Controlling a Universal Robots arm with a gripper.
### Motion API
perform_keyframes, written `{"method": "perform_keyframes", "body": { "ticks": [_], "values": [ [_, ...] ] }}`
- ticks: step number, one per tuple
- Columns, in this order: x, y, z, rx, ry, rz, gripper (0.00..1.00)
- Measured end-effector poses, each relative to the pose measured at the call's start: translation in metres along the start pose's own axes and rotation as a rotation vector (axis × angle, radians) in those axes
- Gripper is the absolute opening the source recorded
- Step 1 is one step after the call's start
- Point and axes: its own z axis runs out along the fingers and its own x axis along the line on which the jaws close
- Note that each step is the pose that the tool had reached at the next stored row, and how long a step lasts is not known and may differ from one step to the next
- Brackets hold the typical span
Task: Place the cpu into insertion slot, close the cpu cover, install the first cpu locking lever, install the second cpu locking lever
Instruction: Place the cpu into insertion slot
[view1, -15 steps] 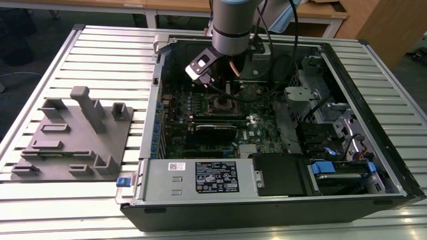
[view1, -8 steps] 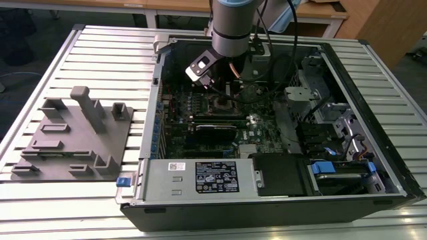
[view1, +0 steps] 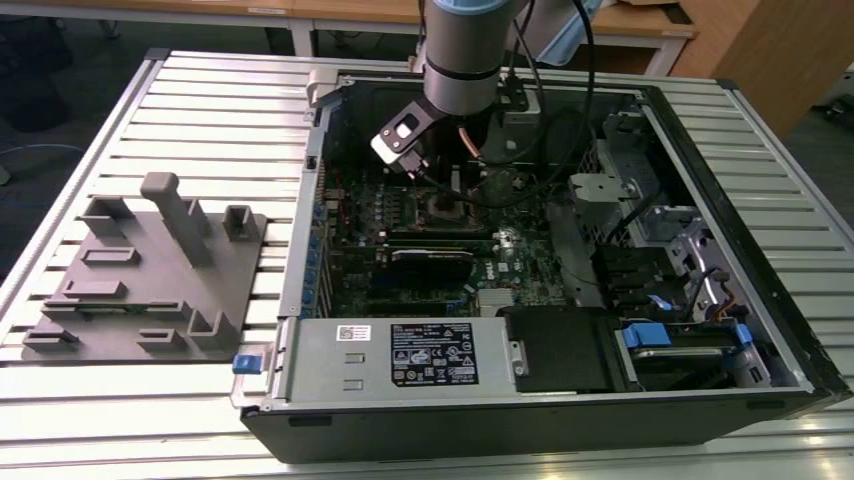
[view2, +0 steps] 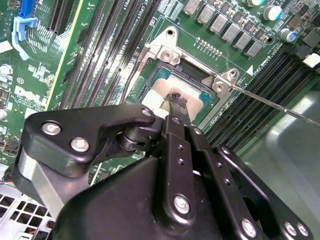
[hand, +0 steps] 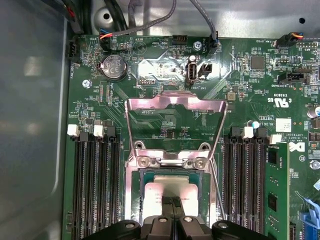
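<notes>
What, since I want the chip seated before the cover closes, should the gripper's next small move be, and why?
Probably a short, straight lift off the cpu. The cpu appears to lie flat inside the insertion slot, the shut gripper meets its top, and the cpu cover is swung open beyond the slot, so backing off seems the safest way to clear it.

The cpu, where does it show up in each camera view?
Exterior view: the cpu sits mid-motherboard, under the gripper.
First wrist view: the cpu beside the raised cpu cover.
Second wrist view: the cpu just past the fingers.
Shared landmark: the gripper right at it.
</notes>
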Motion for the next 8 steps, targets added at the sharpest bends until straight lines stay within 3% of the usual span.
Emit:
{"method": "perform_keyframes", "body": {
  "ticks": [8],
  "values": [
    [0.0000, 0.0000, 0.0015, -0.0002, 0.0001, 0.000, 0.11]
  ]
}}
